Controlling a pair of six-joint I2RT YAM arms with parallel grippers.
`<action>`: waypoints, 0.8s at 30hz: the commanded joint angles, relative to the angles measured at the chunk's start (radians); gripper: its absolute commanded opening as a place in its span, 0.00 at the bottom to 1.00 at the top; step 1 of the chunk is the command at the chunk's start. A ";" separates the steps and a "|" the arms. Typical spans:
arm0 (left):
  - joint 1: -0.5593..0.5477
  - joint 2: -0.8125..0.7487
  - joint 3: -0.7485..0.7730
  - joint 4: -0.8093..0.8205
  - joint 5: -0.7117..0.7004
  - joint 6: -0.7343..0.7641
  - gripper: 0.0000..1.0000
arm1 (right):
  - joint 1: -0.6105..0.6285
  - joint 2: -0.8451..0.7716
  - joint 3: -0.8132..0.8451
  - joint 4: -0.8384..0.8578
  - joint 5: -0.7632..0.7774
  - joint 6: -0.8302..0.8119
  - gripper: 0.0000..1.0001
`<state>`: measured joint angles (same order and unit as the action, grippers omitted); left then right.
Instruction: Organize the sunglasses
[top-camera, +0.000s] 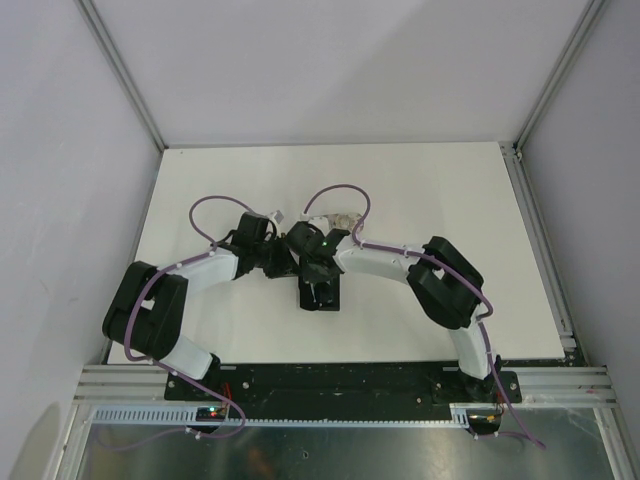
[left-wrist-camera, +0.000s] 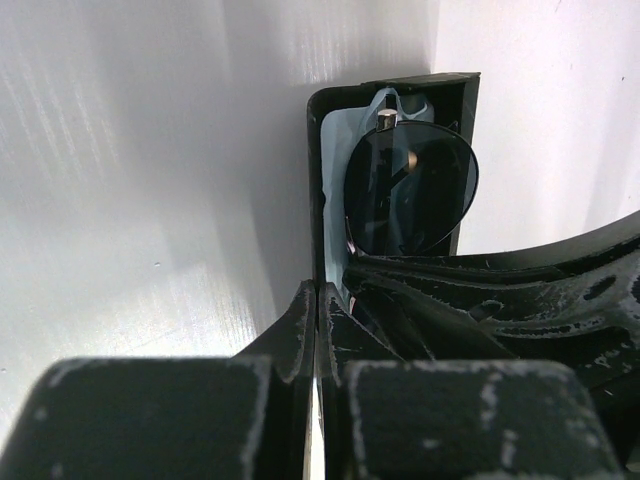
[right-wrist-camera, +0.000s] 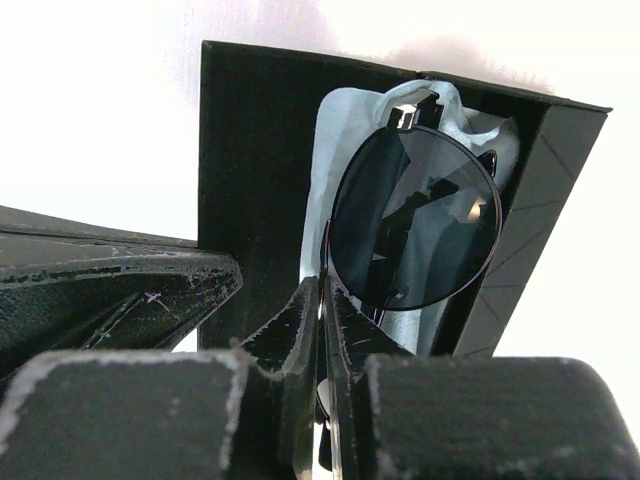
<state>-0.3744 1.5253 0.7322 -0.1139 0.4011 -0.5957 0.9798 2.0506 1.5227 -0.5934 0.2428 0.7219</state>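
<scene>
The thin wire-frame sunglasses (right-wrist-camera: 415, 220) with dark rounded lenses lie lengthwise inside the open black oblong case (right-wrist-camera: 250, 150), against a light blue cloth (right-wrist-camera: 335, 130). My right gripper (right-wrist-camera: 322, 288) is shut on the rim of the near lens. The same sunglasses (left-wrist-camera: 415, 195) show in the left wrist view, where my left gripper (left-wrist-camera: 318, 295) is pinched shut on the case's thin side wall (left-wrist-camera: 320, 180). From above, both grippers meet over the black case (top-camera: 320, 297) at the table's middle. The chunky black pair is out of view.
A beige patterned case (top-camera: 342, 217) lies just behind the two wrists. The white table (top-camera: 450, 190) is walled on the left, back and right. My right arm's finger (left-wrist-camera: 500, 290) crosses the left wrist view close to the case.
</scene>
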 joint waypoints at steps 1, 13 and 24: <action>0.006 0.001 0.033 0.045 0.035 -0.009 0.00 | -0.005 0.020 0.025 -0.019 0.040 0.015 0.10; 0.006 0.010 0.036 0.050 0.036 -0.005 0.00 | 0.012 0.049 0.060 -0.054 0.082 0.018 0.07; 0.005 0.020 0.042 0.054 0.040 -0.004 0.00 | -0.003 -0.053 0.012 0.013 0.033 0.036 0.00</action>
<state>-0.3725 1.5398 0.7326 -0.1089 0.4042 -0.6018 0.9878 2.0754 1.5471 -0.6140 0.2726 0.7448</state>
